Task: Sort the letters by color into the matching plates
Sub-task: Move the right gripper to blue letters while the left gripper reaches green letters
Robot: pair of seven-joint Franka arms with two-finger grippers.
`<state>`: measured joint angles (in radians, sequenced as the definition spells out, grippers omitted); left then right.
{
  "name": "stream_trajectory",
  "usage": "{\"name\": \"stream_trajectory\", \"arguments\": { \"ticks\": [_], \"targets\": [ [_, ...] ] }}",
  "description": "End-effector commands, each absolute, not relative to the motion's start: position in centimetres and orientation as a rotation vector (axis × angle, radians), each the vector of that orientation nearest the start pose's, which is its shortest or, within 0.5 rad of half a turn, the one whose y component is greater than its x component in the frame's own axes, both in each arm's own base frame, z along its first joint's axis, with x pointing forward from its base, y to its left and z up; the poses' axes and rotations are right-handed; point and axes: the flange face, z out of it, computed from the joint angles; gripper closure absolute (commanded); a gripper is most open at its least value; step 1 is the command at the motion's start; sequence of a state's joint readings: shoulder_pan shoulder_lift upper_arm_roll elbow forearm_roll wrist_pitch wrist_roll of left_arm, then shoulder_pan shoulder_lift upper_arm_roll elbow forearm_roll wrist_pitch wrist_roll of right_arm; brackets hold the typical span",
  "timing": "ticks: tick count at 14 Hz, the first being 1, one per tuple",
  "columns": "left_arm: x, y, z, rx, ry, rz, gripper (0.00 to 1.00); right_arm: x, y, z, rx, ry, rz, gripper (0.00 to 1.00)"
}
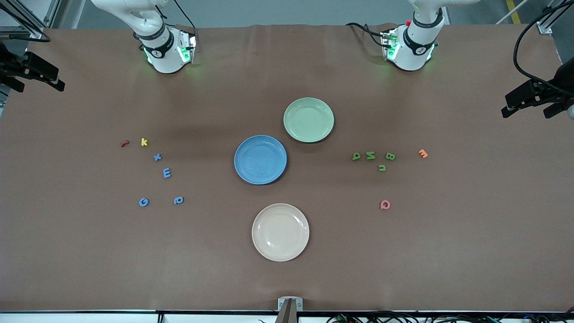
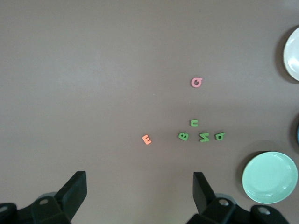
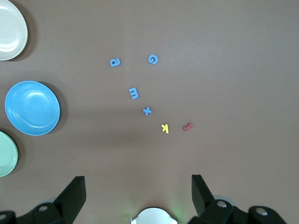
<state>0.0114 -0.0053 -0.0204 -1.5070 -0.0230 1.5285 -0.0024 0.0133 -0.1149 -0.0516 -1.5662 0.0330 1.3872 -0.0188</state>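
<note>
Hovering high near the base edge, left gripper (image 2: pixel 140 198) spread wide over green letters (image 2: pixel 200 133), right gripper (image 3: pixel 138 198) spread wide over blue letters (image 3: pixel 135 86), both waiting.

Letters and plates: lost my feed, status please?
Left pincer and right pincer open, high over table. Blue letters, green letters unsorted; blue plate, green plate empty. Nothing blocking.

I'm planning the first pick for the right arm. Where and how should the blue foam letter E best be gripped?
The blue foam letter E lies flat on the brown table, apart from the blue x. Come straight down from above and pinch across its outer edges, spine to arm tips; a flat letter offers no side hold. The right gripper is open, high over that cluster.
</note>
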Motion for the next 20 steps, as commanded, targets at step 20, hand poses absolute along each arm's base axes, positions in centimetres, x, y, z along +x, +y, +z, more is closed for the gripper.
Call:
{"name": "stream_trajectory", "arguments": {
  "ticks": [20],
  "targets": [
    [54.7,-9.2,41.1,-3.205,-0.001,0.239,0.0,54.3,-2.9,62.9,-3.129,0.066,0.112,0.0]
  ]
}}
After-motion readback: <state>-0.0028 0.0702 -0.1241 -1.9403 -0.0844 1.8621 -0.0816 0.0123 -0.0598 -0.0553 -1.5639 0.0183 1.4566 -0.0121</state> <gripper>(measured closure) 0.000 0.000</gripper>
